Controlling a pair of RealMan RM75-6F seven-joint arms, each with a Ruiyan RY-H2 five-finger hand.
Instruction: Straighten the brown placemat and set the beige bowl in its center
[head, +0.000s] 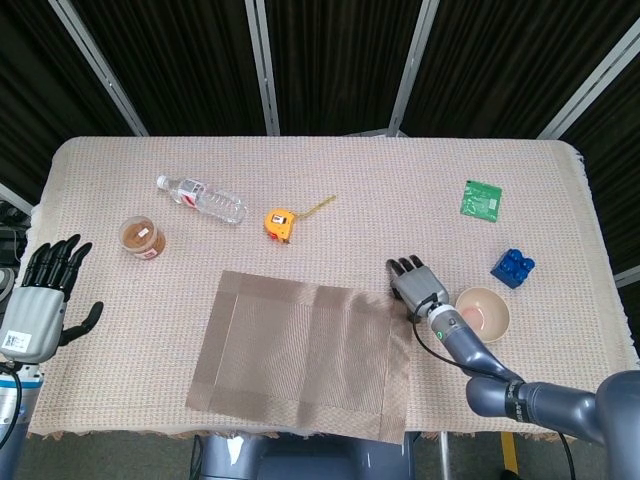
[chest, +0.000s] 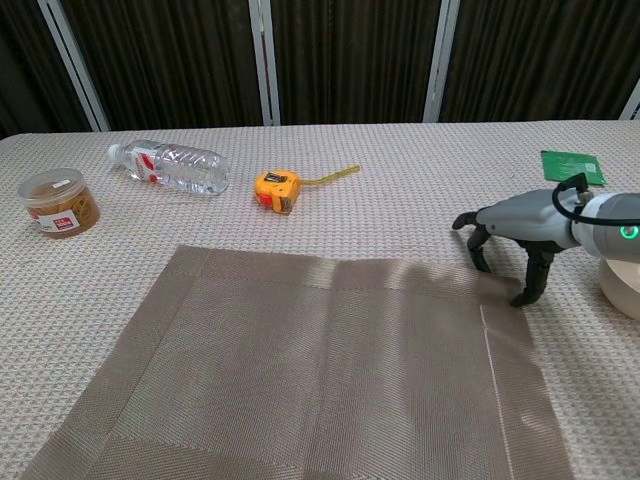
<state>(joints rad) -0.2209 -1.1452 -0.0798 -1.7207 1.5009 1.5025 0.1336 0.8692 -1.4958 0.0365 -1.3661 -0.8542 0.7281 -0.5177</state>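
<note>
One brown placemat (head: 300, 352) lies flat on the counter (head: 400, 200) near the front edge, sitting slightly skewed, its right side angling outward toward the front. Beige bowl (head: 482, 313) sits upright on the counter just right of the mat, off it, nothing in it that I can make out.

Right hand (head: 416, 284) is at the mat's far right corner, between mat and bowl; fingers arched downward with tips on or at the corner, nothing grasped. Whether the tips actually press the fabric, cannot tell. Left hand (head: 40, 300) hangs off the counter's left edge, fingers spread, holding nothing.

Step in hand, by my read: straightening the mat, bowl not yet started. Next move likely needs downward pressure on that corner and a drag to square the edges, then a reach right to the bowl.

Head view shows the whole mat outline, the bowl's inside and the left hand. Chest view loses the left hand and cuts the bowl to a sliver, but shows the right hand's curled fingers in side profile over the corner.
</note>
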